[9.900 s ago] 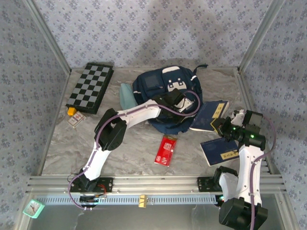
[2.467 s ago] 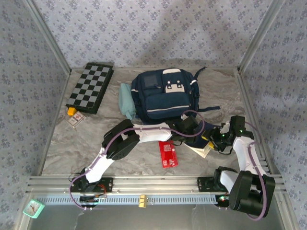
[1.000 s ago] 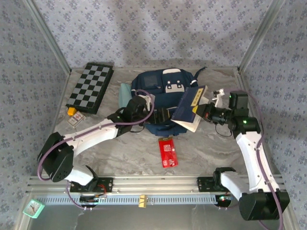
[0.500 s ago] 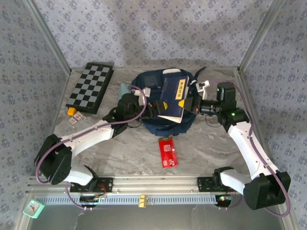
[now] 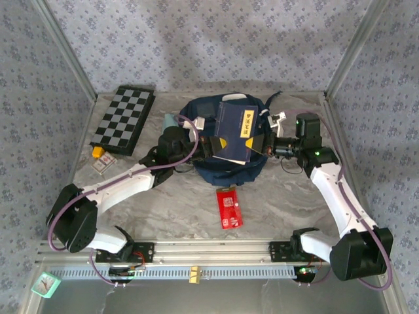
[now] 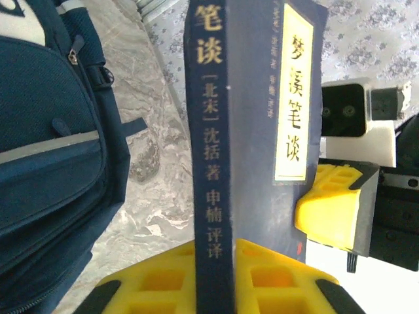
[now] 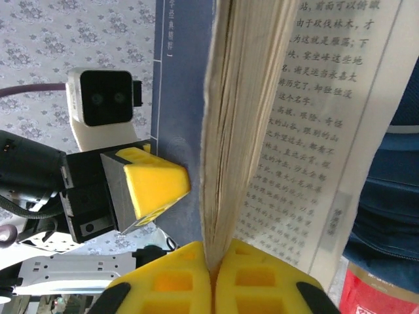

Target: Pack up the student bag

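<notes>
The student bag (image 5: pixel 216 167) is a navy backpack lying at the table's middle; its zipped pocket shows at the left of the left wrist view (image 6: pixel 46 163). A navy book (image 5: pixel 237 131) with a yellow title label hangs roughly flat over the bag, held from both sides. My left gripper (image 5: pixel 216 145) is shut on the book's spine (image 6: pixel 209 131), which sits between its yellow fingers (image 6: pixel 163 271). My right gripper (image 5: pixel 265 145) is shut on the book's page edge (image 7: pixel 242 98), and one printed page (image 7: pixel 327 131) hangs loose beside it.
A red packet (image 5: pixel 228 206) lies on the table in front of the bag. A folded chessboard (image 5: pixel 124 119) and small items (image 5: pixel 101 160) sit at the back left. A teal pouch (image 5: pixel 169 124) rests against the bag's left side. Patterned walls enclose the table.
The right gripper carried the book left, to over the bag. The left gripper came up to it and closed on its spine.
</notes>
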`<state>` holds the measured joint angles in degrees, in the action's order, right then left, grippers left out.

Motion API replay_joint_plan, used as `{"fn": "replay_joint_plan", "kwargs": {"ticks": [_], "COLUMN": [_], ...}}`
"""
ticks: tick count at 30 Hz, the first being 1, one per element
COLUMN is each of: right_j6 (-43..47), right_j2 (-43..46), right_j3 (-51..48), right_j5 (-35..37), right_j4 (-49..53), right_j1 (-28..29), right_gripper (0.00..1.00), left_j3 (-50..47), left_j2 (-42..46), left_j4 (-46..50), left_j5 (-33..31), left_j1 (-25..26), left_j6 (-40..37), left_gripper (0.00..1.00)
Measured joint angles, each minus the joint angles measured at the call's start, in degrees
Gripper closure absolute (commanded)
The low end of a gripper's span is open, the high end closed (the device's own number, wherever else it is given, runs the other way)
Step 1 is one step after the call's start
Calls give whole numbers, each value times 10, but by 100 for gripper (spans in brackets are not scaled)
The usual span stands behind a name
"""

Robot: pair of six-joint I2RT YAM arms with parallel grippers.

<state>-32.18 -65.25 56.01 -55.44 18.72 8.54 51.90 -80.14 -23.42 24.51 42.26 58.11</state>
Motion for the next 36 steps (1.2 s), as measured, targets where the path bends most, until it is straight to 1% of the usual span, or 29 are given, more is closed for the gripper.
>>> {"fn": "replay_joint_plan", "kwargs": {"ticks": [2,5,6,7,10,15,19,22,28,36], "right_j6": [1,3,1,-1,-17,-69,-121,-144,-164,-159], "right_j2": [0,0,1,2,11,13,16,37,74,70], "right_j3": [-2,-12,-18,-25,-54,-94,-103,-103,-104,-104], "right_j5": [2,8,11,15,22,12,-3,-9,-7,4], "right_j4": [4,13,17,21,19,-30,-95,-122,-139,-126], "right_j1": [-2,-8,-11,-13,-16,-7,9,10,4,8], "right_gripper": [61,30,22,17,10,9,14,22,44,86], "left_j3": [0,0,0,0,0,3,13,17,20,21], "left_j2": [0,0,0,0,0,-6,-18,-18,-17,-18], "left_j4": [-6,-14,-18,-21,-32,-41,-37,-28,-17,-8], "left_j5": [2,4,4,4,3,2,0,-10,-20,-24], "left_j1": [0,2,3,3,9,27,31,31,31,31], "left_j6": [3,8,10,12,18,20,19,14,8,-4], "left_gripper": [98,100,100,100,100,100,100,100,100,100]}}
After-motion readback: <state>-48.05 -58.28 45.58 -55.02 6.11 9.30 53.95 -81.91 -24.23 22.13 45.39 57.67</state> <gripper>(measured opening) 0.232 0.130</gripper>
